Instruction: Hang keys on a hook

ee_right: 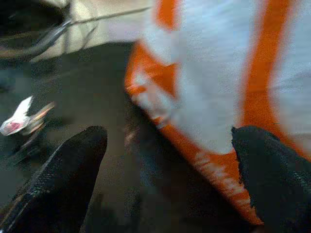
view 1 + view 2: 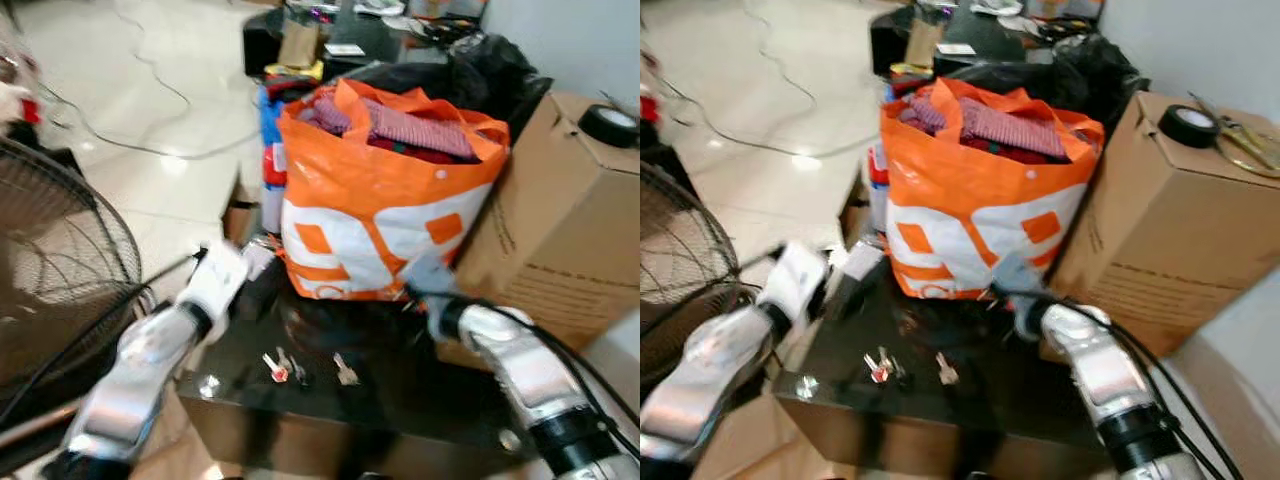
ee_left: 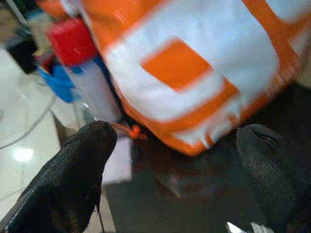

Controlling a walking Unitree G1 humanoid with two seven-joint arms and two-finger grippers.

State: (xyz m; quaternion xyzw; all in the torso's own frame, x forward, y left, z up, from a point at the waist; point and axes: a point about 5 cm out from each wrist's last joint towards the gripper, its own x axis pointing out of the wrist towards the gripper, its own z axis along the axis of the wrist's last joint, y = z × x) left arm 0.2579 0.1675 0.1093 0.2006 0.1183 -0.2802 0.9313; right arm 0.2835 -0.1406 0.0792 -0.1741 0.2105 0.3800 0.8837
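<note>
Black glossy table point(image 2: 420, 400), low, bearing the keys point(image 2: 283, 367): a small bunch with a red-and-white tag, lying flat near the table's front edge, with a second single key point(image 2: 345, 372) just beside it. Orange-and-white bag point(image 2: 380, 215), stuffed with cloth, standing on the table behind the keys. Cardboard box point(image 2: 560, 230) to the right of the bag, a roll of black tape point(image 2: 610, 124) on top. Wire fan point(image 2: 50, 270) at far left on the pale floor. Left gripper point(image 3: 177, 170): raised over the table's left edge, fingers spread wide, nothing between them; its wrist view looks at the bag's lower corner, with a glint of metal, probably the keys, at the frame's edge. Right gripper point(image 1: 170, 174): held over the table close to the bag's base, fingers likewise spread and empty; the tagged keys point(image 1: 22, 121) lie off to one side of its line, well apart from the fingertips. Hook: none can be made out in these blurred pictures. Step in hand, as judged: the approach to pick up, with the keys not yet touched. Next move, as judged: one gripper must come down and turn toward the bunch, straddle the tag or ring with its fingers, and close low against the hard top, since the keys lie flat and offer little to catch; a hook must then be found.
</note>
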